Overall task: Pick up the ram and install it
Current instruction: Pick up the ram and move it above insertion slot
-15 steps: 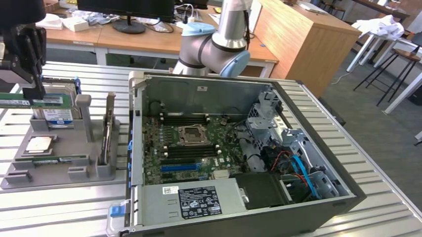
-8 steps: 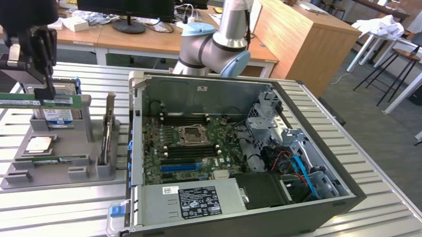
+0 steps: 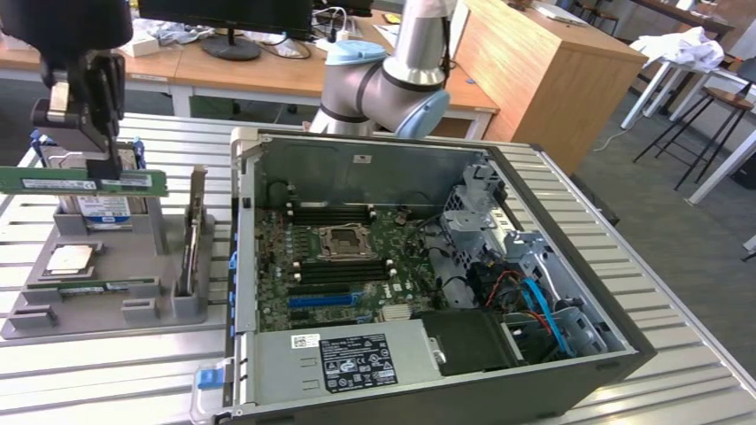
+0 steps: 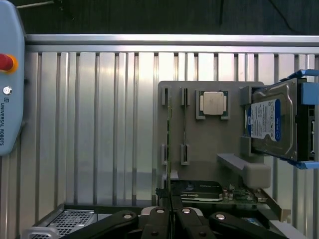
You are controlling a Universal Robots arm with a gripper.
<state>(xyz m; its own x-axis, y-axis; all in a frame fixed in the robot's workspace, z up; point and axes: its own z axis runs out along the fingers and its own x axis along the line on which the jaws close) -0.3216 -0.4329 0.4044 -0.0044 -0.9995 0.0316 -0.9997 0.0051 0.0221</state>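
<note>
ram stick (image 3: 59, 183) hangs level over the parts tray (image 3: 35, 319), nine o'clock of the computer case (image 3: 354, 164), gripper (image 3: 109, 170) pinching its top edge, likely keeping contacts free.

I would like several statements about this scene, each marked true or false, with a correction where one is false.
1. The gripper holds a ram stick in the air above the grey holder tray. True.
2. The held ram stick is seated in a slot inside the computer case. False: it hangs over the tray, apart from the case.
3. A second ram stick lies in the tray. True.
4. The hard drive lies flat inside the case. False: it stands upright in the tray.
5. A CPU chip rests on the tray. True.
</note>
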